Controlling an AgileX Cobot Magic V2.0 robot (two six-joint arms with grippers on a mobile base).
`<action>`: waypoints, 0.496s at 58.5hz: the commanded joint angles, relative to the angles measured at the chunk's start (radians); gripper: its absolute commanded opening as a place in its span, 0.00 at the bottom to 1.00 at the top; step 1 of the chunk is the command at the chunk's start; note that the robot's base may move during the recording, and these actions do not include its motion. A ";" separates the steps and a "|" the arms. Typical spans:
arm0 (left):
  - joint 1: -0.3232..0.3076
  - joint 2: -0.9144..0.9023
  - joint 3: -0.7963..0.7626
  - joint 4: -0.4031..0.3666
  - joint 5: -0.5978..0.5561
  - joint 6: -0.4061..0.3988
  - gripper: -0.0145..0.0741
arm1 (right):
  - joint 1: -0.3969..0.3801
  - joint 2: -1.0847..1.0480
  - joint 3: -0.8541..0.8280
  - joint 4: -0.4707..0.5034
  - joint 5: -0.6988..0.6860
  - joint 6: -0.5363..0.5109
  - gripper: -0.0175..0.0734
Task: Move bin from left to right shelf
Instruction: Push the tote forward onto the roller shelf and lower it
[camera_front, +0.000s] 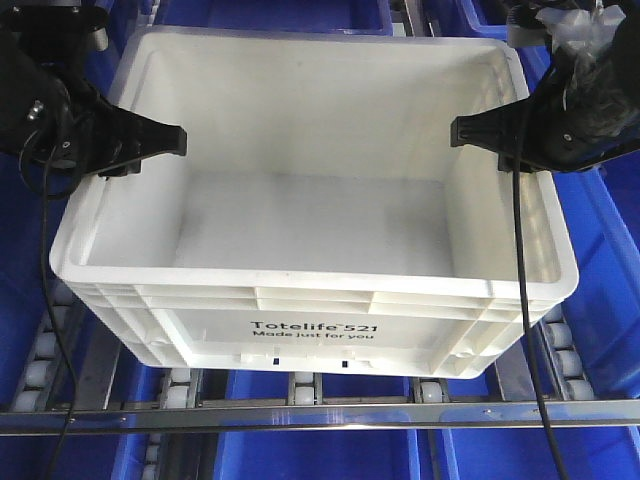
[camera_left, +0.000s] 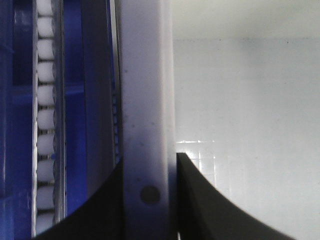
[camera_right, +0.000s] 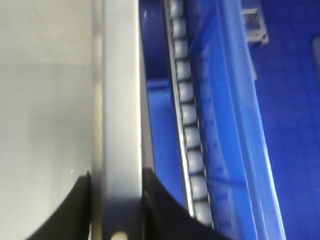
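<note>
White plastic bin (camera_front: 318, 215) sits between your claws, long axis spanning them; left claw (camera_front: 150, 148) and right claw (camera_front: 485, 135) each clamp an end wall, both equally near.

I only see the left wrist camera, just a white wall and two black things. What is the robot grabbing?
Observer: That wall is the rim of a big white bin. The left gripper has one finger on each side of its left wall.
Operator: What's the other arm doing?
Observer: The right gripper straddles the bin's right wall the same way.
Operator: Is anything inside the bin?
Observer: No, the front camera shows it empty.
Operator: Does it say anything?
Observer: Yes, black print on the near side reads "Totelife 521 Made just for you".
Operator: What's it sitting on?
Observer: Nothing, the grippers are holding it above roller tracks, with blue bins beside and below.
</note>
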 joint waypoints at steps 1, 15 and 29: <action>-0.016 -0.028 -0.036 -0.030 -0.148 -0.014 0.16 | -0.001 -0.039 -0.009 -0.084 -0.197 0.125 0.21; -0.016 0.032 -0.036 -0.027 -0.124 -0.017 0.16 | 0.001 0.002 0.022 -0.151 -0.257 0.190 0.21; -0.016 0.044 -0.036 0.004 -0.051 -0.041 0.23 | 0.001 0.062 0.022 -0.112 -0.248 0.185 0.23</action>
